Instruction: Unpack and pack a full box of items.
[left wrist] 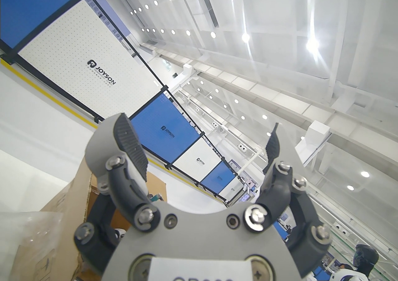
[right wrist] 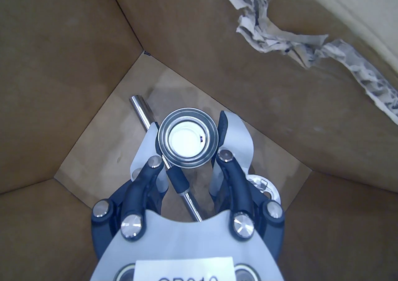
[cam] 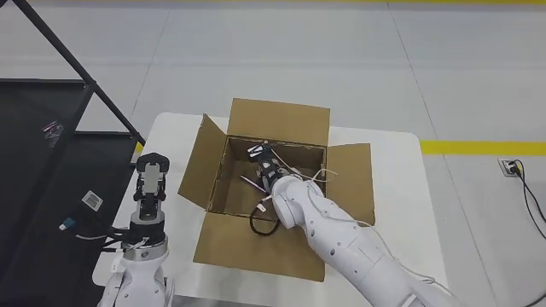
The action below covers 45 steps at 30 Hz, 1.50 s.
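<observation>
White bench [cam: 397, 222], top view: it is carrying an open cardboard box [cam: 277, 121], the right arm [cam: 328, 226] leaning into it and the left gripper [cam: 152, 175] hovering beside its flap. Left wrist view: that gripper is gaping wide, pointing ceilingward. Right wrist view: the right gripper [right wrist: 188, 126] is grasping a metal can [right wrist: 187, 141] deep inside the box, a steel rod [right wrist: 141, 108] lying beneath.

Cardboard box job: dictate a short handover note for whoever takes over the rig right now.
Left gripper: open, empty, pointing up beside the box on the table.
Right gripper: down inside the box, shut on the can. I cannot tell whether the can is off the box floor.
Also on the box floor: metal rod, round whitish piece. The box's own cardboard is torn along one wall.
Done: flaps open, can gripped.
Left: probably lift the can out, then the rest, then repack.
</observation>
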Tool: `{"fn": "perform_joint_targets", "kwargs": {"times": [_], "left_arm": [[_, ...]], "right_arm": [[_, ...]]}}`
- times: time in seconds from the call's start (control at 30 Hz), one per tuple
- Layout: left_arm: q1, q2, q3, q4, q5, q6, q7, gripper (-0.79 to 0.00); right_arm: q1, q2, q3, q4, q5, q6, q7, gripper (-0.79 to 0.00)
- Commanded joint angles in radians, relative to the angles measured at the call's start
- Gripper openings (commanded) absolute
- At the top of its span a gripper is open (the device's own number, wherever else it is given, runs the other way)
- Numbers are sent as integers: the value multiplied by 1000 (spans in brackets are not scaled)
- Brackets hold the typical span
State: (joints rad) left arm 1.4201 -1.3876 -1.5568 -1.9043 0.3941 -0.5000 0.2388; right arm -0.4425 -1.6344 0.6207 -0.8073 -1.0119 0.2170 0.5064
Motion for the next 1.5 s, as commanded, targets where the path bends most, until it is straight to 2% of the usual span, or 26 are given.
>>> {"fn": "perform_joint_targets", "kwargs": {"times": [0.0,0.17,0.3,0.47,0.63,0.67,0.73,1.03,1.1,1.17,1.27,1.4,1.47], "left_arm": [[0,0,0,0,0,0,0,0],[-1,0,3,-14,-4,10,-15,0],[0,1,-9,-18,2,20,-14,0],[19,4,-33,-19,-8,49,-37,0],[36,10,-53,-10,-43,74,-118,0],[38,11,-55,-3,-53,82,-143,0],[37,14,-67,12,-58,109,-173,0],[20,17,-46,48,-83,143,-234,0],[8,17,-29,55,-83,144,-252,0],[-7,17,-12,62,-80,147,-266,0],[-29,16,17,75,-76,154,-293,0],[-61,16,56,91,-67,167,-330,0],[-79,16,75,100,-65,175,-353,0]], "right_arm": [[10,-10,-2,20,2,-4,-3,0],[21,-22,3,28,-13,-13,-5,0],[0,-13,30,-32,-41,-11,-18,0],[-83,28,95,-237,-128,22,-3,0],[-235,80,187,-541,-259,63,31,0],[-271,90,206,-602,-265,36,39,0],[-315,107,235,-692,-235,-105,90,0],[-315,107,235,-692,-235,-105,90,0],[-339,109,252,-702,-226,-111,45,0],[-371,114,288,-730,-207,-112,0,0],[-429,131,357,-792,-171,-192,-43,0],[-519,160,500,-886,-98,-308,-45,0],[-569,174,575,-943,-80,-335,-29,0]]}}
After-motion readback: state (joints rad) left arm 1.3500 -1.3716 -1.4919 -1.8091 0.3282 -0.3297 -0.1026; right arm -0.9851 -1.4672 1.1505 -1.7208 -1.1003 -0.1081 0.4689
